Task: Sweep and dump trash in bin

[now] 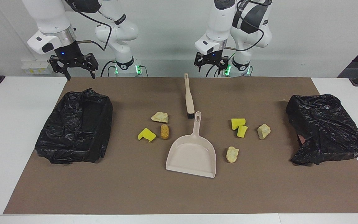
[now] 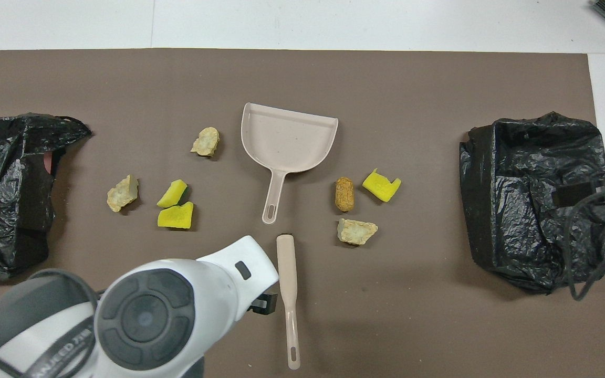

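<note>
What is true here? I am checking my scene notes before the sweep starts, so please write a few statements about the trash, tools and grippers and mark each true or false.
1. The dustpan is empty. True.
2. The brush lies nearer to the robots than the dustpan. True.
3. The left gripper holds the brush. False: it hangs above the mat, clear of the brush.
4. The brown bread piece lies beside a yellow sponge chunk. True.
5. All the trash lies on one side of the dustpan. False: three scraps lie toward the right arm's end, four toward the left arm's.
6. The right gripper holds a scrap. False: its fingers are open and hold nothing.
</note>
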`<state>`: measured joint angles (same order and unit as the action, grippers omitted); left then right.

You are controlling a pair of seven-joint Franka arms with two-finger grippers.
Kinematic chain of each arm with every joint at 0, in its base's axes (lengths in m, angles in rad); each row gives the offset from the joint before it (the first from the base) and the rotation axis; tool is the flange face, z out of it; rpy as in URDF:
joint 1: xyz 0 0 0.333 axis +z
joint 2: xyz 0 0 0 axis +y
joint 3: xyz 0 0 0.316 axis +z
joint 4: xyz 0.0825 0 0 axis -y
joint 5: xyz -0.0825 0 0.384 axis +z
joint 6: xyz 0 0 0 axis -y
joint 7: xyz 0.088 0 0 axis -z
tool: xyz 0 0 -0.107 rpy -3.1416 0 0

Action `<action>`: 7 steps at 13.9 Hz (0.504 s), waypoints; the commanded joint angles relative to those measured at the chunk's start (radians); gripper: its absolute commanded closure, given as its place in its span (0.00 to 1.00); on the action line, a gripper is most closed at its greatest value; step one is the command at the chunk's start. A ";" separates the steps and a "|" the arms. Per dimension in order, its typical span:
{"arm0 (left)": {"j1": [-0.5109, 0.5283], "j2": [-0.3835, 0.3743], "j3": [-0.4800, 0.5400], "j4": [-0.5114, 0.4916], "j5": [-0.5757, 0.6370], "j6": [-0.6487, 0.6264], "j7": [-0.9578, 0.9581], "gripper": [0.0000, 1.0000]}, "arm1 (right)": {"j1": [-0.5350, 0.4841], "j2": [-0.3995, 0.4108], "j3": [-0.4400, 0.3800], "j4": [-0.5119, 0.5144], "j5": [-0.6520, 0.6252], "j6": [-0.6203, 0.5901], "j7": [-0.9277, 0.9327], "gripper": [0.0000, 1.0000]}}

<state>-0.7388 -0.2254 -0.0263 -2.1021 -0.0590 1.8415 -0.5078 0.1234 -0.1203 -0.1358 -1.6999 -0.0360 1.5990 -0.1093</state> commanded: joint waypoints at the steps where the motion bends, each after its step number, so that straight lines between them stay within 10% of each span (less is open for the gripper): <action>1: -0.057 -0.008 0.019 -0.075 -0.008 0.082 -0.034 0.00 | -0.008 -0.018 0.005 -0.020 -0.005 0.006 0.002 0.00; 7: -0.157 0.176 0.017 -0.200 -0.059 0.376 -0.068 0.00 | -0.005 -0.032 0.007 -0.079 -0.002 0.009 0.006 0.00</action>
<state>-0.8605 -0.0761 -0.0258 -2.2519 -0.0825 2.1325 -0.5741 0.1234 -0.1215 -0.1357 -1.7169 -0.0359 1.5989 -0.1092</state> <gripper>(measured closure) 0.000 0.000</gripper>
